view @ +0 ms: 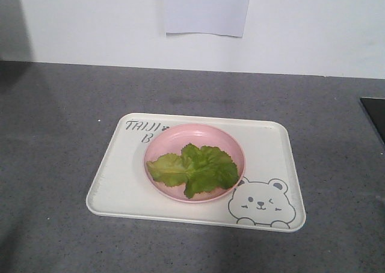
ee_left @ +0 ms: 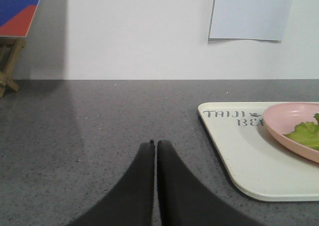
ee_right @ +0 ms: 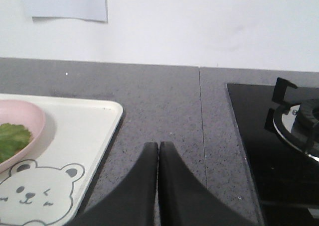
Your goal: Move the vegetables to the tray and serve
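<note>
**Inspector:** On the grey counter, front view: the tray lies flat, a pink plate standing on it. The vegetables lie in that plate, toward its 6 o'clock side. Neither arm shows in this view.

**Assistant:** And the left wrist view?

**Inspector:** The left gripper has its jaws pressed together, holding nothing, low over bare counter. The tray's near corner sits at its 4 o'clock, apart from the fingertips. Only a sliver of leaf shows at the plate's edge.

**Assistant:** Right wrist view?

**Inspector:** The right gripper is likewise closed and empty. The tray lies at 9 o'clock with its bear drawing; a black stove lies at 3 o'clock. Only this view shows the burner; only the front view shows the whole leaves.

**Assistant:** Handling?

**Inspector:** My judgement: the leaves are light, limp and easily torn, so pinching them directly is poor practice. They already rest in a stiff plate on a stiff tray. The tray's raised rim along the short sides, one gripper each, looks the sound hold; the plate may slide if tilted.
</note>
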Motion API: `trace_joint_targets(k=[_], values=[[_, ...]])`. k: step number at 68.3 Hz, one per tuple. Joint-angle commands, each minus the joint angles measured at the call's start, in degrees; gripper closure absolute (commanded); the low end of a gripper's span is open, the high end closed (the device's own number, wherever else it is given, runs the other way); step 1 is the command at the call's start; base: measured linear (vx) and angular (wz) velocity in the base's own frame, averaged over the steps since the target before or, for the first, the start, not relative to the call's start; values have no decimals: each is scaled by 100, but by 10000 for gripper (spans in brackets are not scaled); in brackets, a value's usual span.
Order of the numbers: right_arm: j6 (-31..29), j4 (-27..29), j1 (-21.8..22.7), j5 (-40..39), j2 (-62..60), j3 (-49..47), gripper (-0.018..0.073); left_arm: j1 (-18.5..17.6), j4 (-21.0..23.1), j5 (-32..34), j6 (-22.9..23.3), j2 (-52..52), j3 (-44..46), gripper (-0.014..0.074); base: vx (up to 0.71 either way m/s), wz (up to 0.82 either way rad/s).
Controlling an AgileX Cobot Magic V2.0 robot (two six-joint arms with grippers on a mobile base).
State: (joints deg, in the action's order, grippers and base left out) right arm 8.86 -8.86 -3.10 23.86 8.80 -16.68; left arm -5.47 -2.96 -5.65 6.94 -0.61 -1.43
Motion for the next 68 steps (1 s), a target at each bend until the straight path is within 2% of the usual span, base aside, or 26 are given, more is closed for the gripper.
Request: trace_joint_targets(k=[1, 18, 30, 46, 59, 68], values=[[23, -29, 250, -1046, -182, 251, 566, -32, 49, 420, 75, -92, -138, 604, 0, 0], [-47, 357, 320, -1661, -750, 1182, 566, -32, 49, 420, 75, -92, -138, 604, 0, 0], [-47, 371, 320, -2176, -972, 1851, 565, -32, 49, 420, 75, -92, -138, 604, 0, 0], [-444, 396, 356, -2152, -972, 1880, 564, -32, 49, 420, 75, -92, -138, 604, 0, 0], [-453, 716, 910, -2139, -972, 1880, 564, -32, 49, 420, 75, -92, -138, 604, 0, 0], [-482, 671, 986, -2139, -972, 1880, 564, -32, 49, 420, 75, -92, -138, 604, 0, 0]])
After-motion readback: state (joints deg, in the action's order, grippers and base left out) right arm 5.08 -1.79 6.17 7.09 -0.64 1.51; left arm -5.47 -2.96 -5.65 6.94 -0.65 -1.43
